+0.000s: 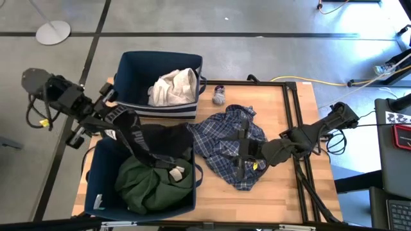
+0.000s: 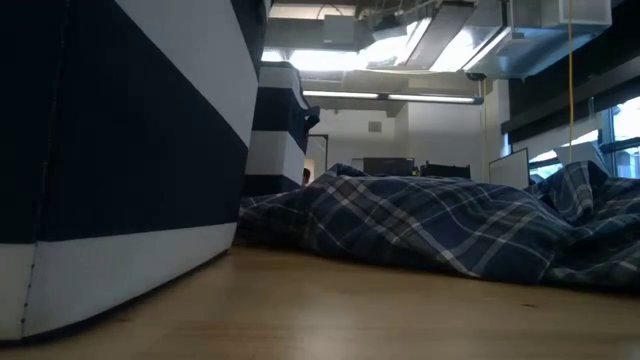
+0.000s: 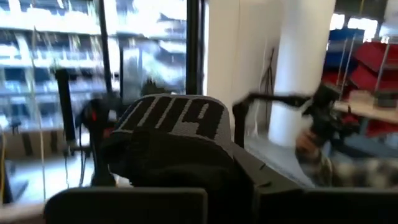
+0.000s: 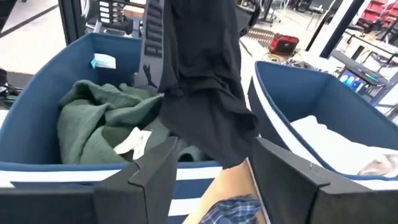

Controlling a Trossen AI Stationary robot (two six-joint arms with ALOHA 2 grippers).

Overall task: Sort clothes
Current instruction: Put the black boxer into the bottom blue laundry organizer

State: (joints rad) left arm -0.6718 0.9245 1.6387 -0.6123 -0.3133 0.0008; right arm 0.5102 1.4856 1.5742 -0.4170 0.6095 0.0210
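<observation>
Currently the left gripper [image 1: 110,114] is pinching a dark garment [image 1: 138,142] and dangling it over the near bin [image 1: 90,176], above the green garment [image 1: 149,183]. The right gripper [image 1: 241,153] is hovering, fingers spread, over the plaid shirt [image 1: 221,138]. Next move: release, probably.

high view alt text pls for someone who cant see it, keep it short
From above, the left gripper, shut on a dark garment, holds it over a navy bin containing a green garment. The right gripper hovers open over a blue plaid shirt on the wooden table; a second bin holds white clothes.
</observation>
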